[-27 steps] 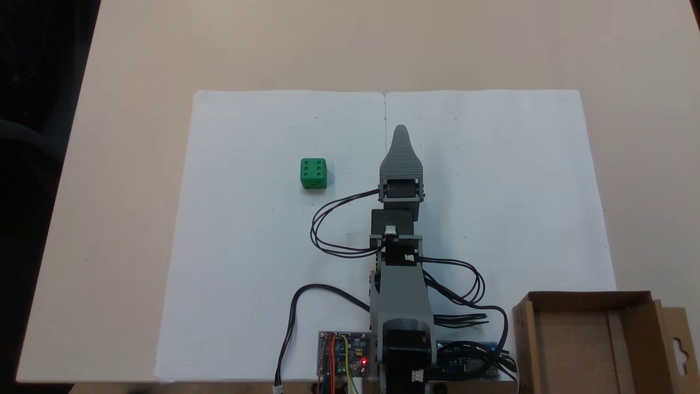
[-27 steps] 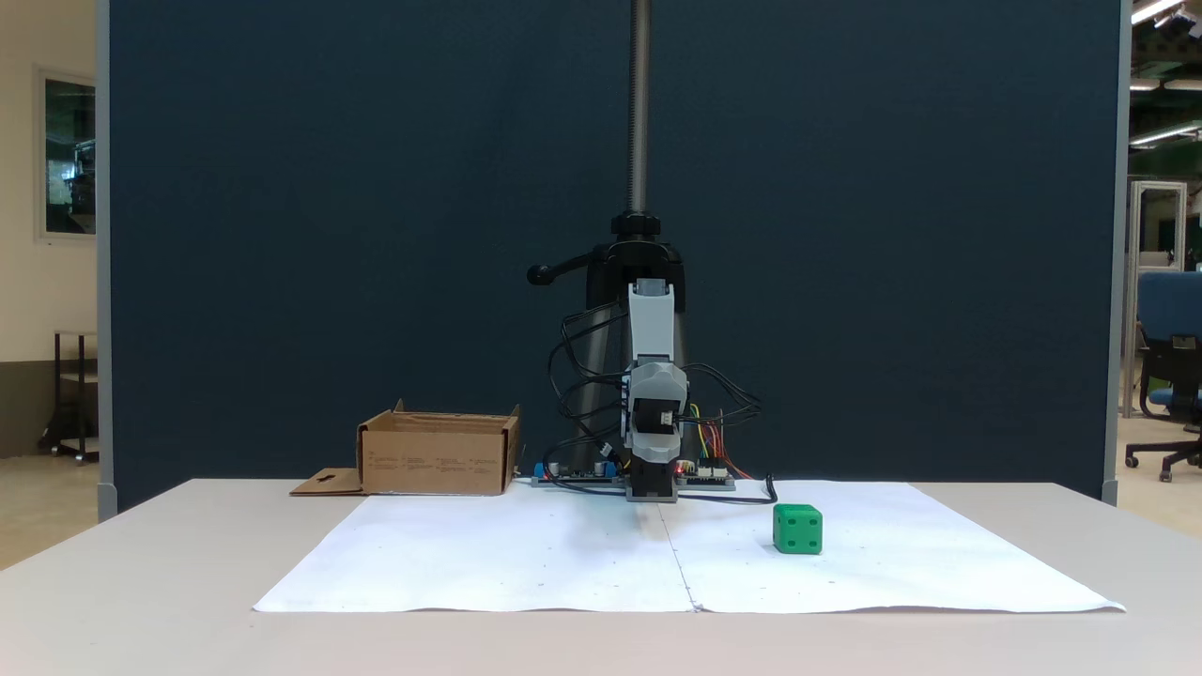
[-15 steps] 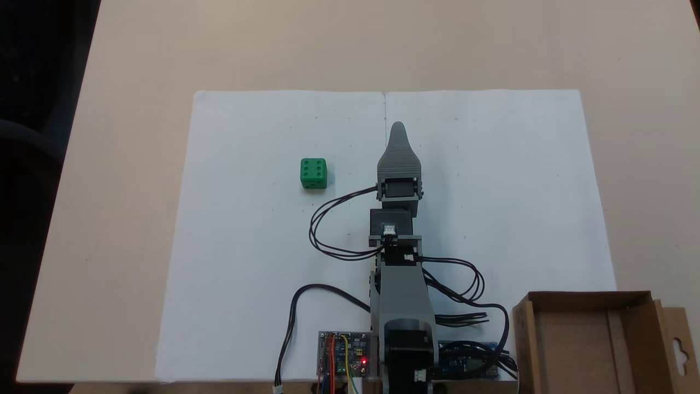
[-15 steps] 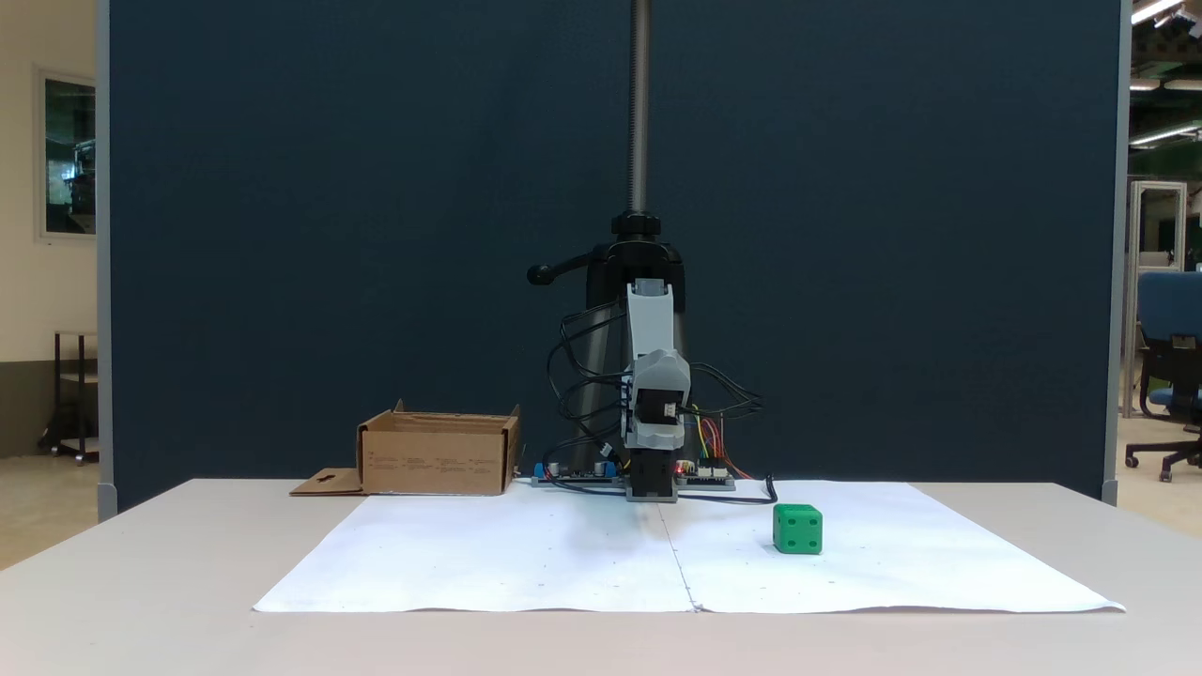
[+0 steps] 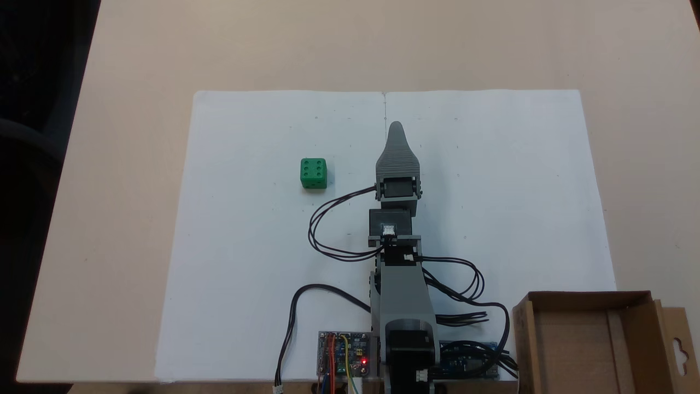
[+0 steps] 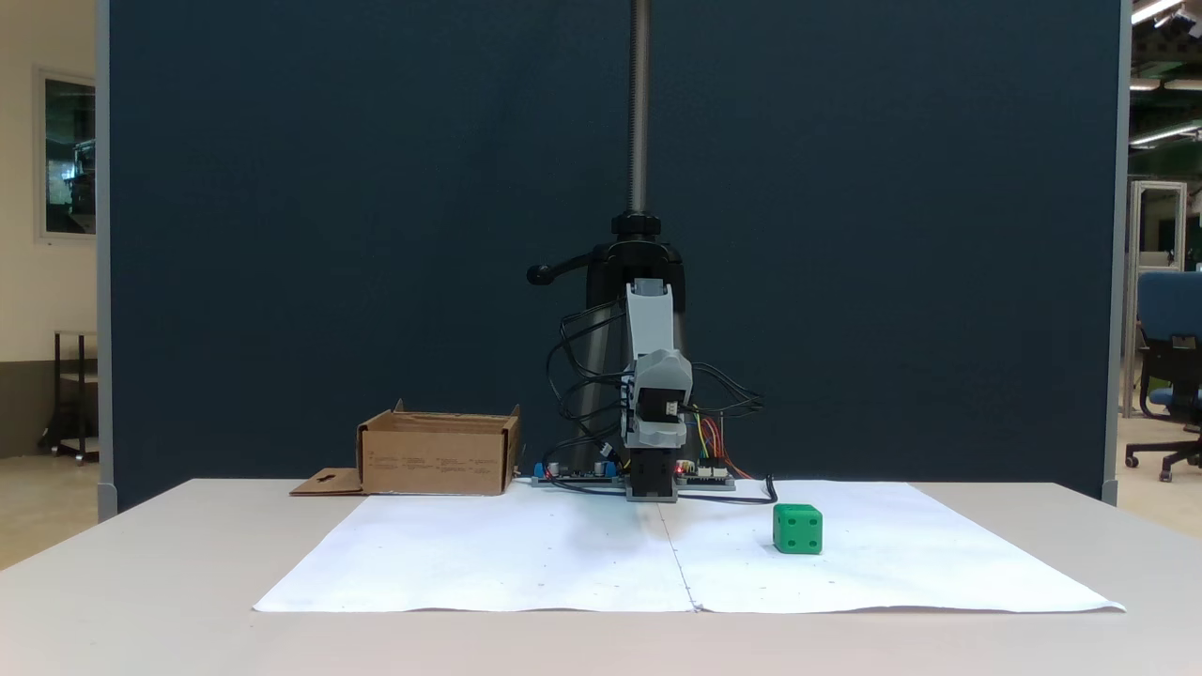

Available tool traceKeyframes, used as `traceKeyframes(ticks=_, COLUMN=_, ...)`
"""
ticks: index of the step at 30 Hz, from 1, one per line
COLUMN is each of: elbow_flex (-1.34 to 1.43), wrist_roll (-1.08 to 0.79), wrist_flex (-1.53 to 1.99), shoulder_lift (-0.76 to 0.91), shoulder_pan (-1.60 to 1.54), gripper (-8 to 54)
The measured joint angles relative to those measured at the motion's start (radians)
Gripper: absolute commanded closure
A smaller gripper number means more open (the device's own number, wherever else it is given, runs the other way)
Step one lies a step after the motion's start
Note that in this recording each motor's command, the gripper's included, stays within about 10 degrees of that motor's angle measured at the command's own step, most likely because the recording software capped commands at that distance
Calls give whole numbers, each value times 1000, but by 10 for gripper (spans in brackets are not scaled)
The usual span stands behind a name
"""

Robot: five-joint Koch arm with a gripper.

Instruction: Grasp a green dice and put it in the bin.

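Fixed views: arm stretched over the paper, hand (image 5: 396, 128) state unclear, well apart from green dice (image 5: 313, 173).

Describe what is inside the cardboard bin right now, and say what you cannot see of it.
The bin shows a bare brown floor in the fixed view from above; its lower part runs past that picture's edge. The green dice sits outside, on the white paper.
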Motion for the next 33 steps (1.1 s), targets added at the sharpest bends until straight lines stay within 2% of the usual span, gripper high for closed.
traceKeyframes(ticks=8, elbow_flex=-74, wrist_roll=0, wrist_flex=298, shoulder_lift=0, shoulder_pan=-11, gripper=66)
traceKeyframes(ticks=13, elbow_flex=-267, wrist_roll=0, wrist_flex=632, shoulder_lift=0, shoulder_pan=-41, gripper=66)
traceKeyframes(ticks=18, elbow_flex=-575, wrist_roll=11, wrist_flex=968, shoulder_lift=0, shoulder_pan=-138, gripper=66)
traceKeyframes(ticks=25, elbow_flex=-686, wrist_roll=164, wrist_flex=1402, shoulder_lift=0, shoulder_pan=-328, gripper=69)
traceKeyframes(ticks=27, elbow_flex=-758, wrist_roll=210, wrist_flex=1508, shoulder_lift=0, shoulder_pan=-364, gripper=98)
traceKeyframes(ticks=33, elbow_flex=-973, wrist_roll=330, wrist_flex=1818, shoulder_lift=-9, shoulder_pan=-402, gripper=96)
